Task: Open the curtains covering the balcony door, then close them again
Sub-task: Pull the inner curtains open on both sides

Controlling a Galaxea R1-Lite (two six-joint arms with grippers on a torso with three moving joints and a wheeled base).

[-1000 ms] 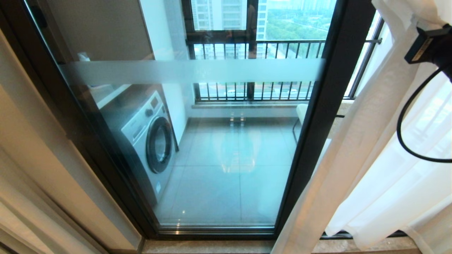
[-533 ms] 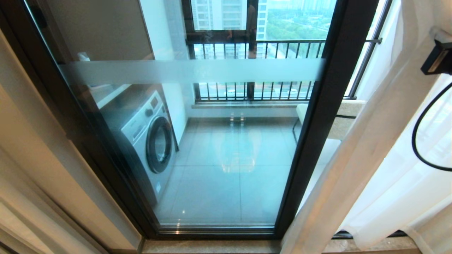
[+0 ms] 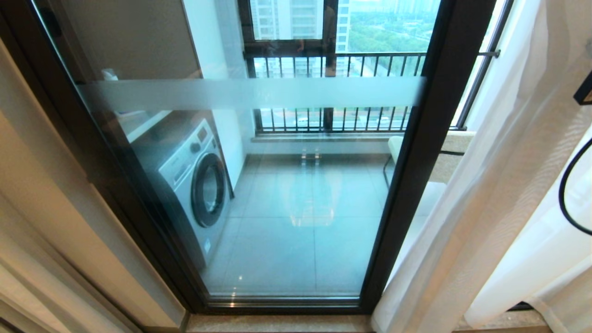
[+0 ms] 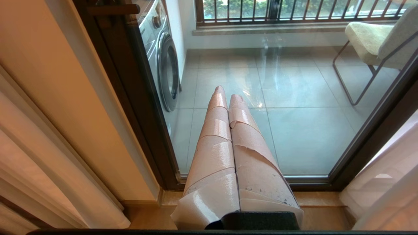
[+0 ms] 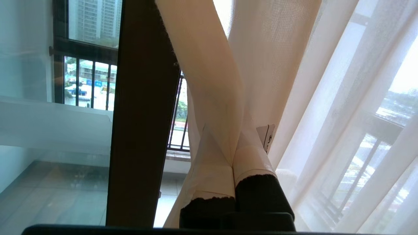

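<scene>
The balcony door (image 3: 286,194) fills the head view, glass in a dark frame (image 3: 416,162) with a frosted band (image 3: 249,92). The sheer cream curtains (image 3: 499,194) hang bunched at the right, past the frame's upright. In the right wrist view my right gripper (image 5: 235,140) is shut on a folded edge of the curtains (image 5: 209,81), and the fabric drapes over its taped fingers. Only a black corner of that arm (image 3: 584,95) and its cable (image 3: 565,203) show at the head view's right edge. My left gripper (image 4: 225,93) is shut on nothing and hangs low before the door's glass (image 4: 294,130).
Behind the glass stand a washing machine (image 3: 199,180) at the left, a chair (image 4: 369,42) at the right and a black railing (image 3: 333,60) at the back. A beige wall and another drape (image 3: 41,208) flank the door's left. A stone sill (image 3: 277,323) runs below.
The curtain's edge has slid to the right, baring more of the glass beyond the frame's upright. My right arm has moved right with it, almost out of the head view.
</scene>
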